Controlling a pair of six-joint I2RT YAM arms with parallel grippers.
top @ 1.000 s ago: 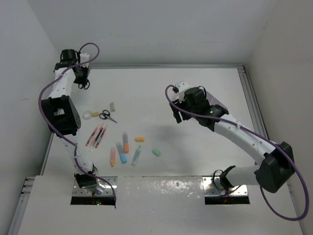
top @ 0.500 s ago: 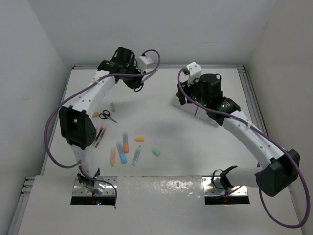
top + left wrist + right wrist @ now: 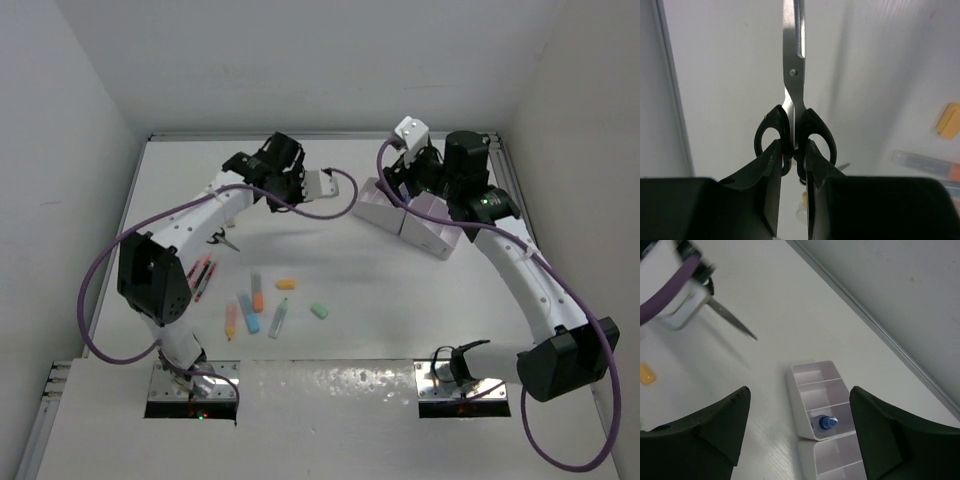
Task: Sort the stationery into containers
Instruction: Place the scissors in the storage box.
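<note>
Both jaws of the left gripper were clamped on just the handles of the scissors, so these could have slipped and dropped beside the white organizer, which sat under the empty, wide-apart right gripper.

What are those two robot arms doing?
They are tidying stationery into a white organizer. The left gripper is pinching black-handled scissors by the handles, lifted off the table. The right gripper hangs open over the organizer, where a blue-capped bottle already sits in one compartment. The markers and erasers lie unsorted on the table.
</note>
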